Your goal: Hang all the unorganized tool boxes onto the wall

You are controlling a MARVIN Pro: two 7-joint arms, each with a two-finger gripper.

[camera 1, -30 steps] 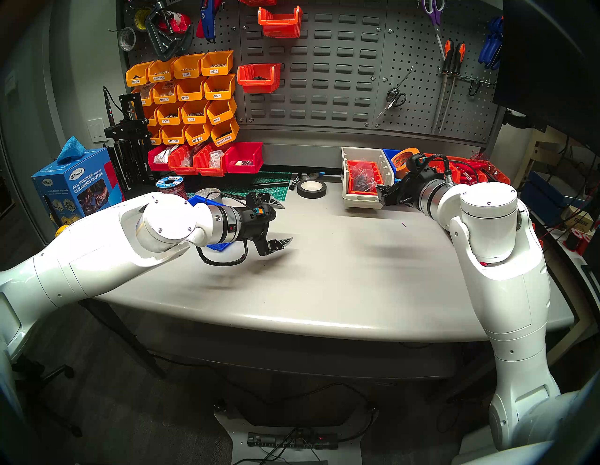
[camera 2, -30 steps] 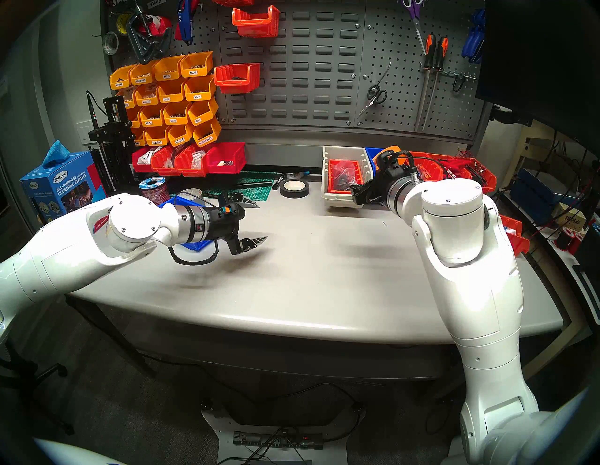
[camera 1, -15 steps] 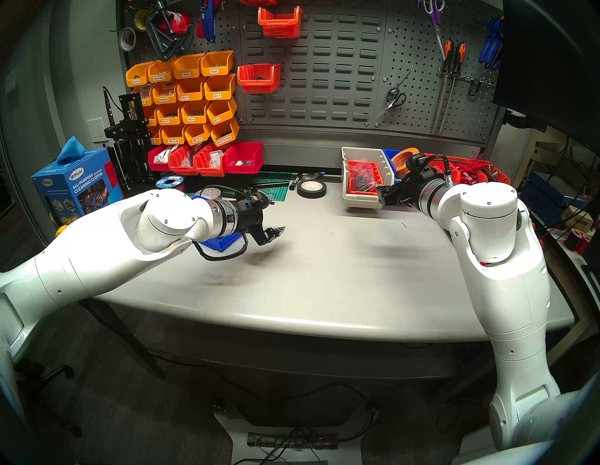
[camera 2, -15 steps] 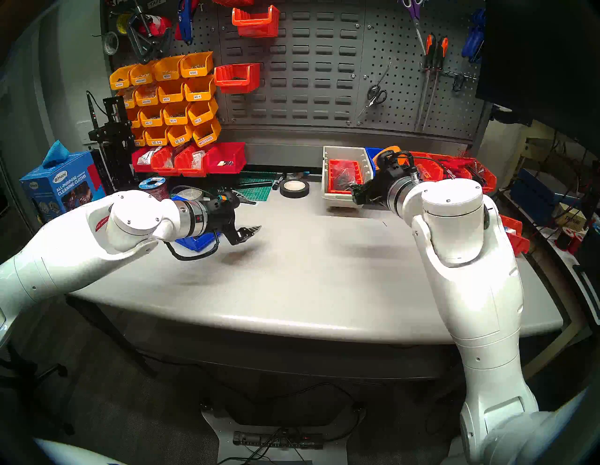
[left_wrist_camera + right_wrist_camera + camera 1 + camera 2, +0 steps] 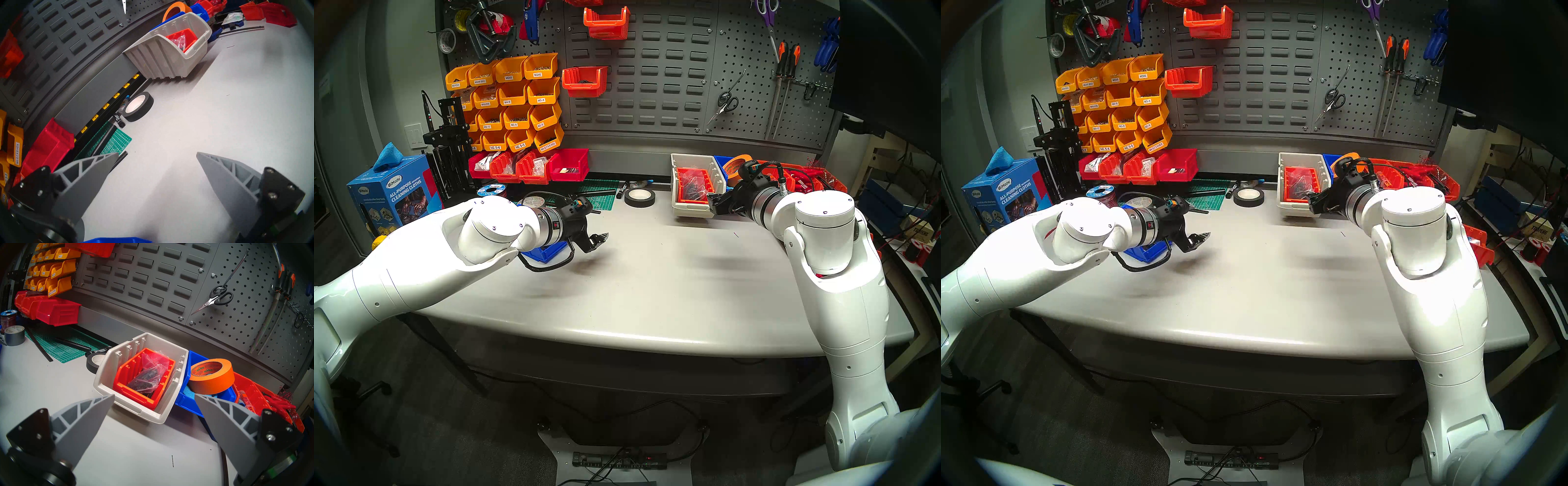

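Note:
A blue tool box (image 5: 544,253) sits on the table, mostly hidden under my left wrist; its rim (image 5: 117,240) shows at the bottom of the left wrist view. My left gripper (image 5: 597,225) hovers just past it, open and empty. A beige ribbed tool box (image 5: 690,210) holding a red bin stands at the back right. Just right of it, a second blue tool box (image 5: 186,400) carries an orange tape roll (image 5: 212,377). My right gripper (image 5: 154,394) is open and empty, just in front of the beige box's near right corner. The slotted grey wall (image 5: 653,68) rises behind.
Two orange-red bins (image 5: 583,81) hang on the wall's left side, next to yellow labelled bins (image 5: 507,101). Red bins (image 5: 531,166), a green cutting mat (image 5: 599,193), a black tape roll (image 5: 639,197) and a marker lie along the back. More red bins (image 5: 806,180) crowd the right edge.
My left gripper has drawn back to the left and rolled, still open. The right arm has not moved.

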